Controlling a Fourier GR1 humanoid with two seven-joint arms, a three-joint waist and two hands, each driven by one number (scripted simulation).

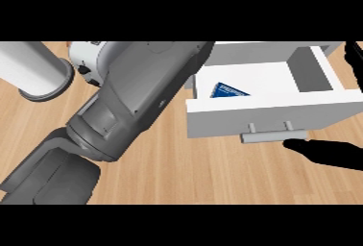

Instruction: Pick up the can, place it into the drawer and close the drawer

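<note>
A white drawer (273, 114) stands open at the upper right, with its grey bar handle (275, 137) facing me. Inside, against the left wall, a blue piece with white lettering (228, 90) shows; it looks like part of the can, and the rest is hidden behind the drawer's front. That grey forearm (135, 91) runs from the lower left up to the drawer's left side, and its hand does not show. My black right hand (327, 153) lies just below the handle's right end. Its thumb is stretched left, and the thumb's tip is at the handle.
A pale grey cylinder (39, 72) stands on the wooden counter (212, 173) at the upper left. A white and grey fixture (89, 57) sits behind the forearm. A thin black shape (352, 57) shows at the right edge beside the drawer.
</note>
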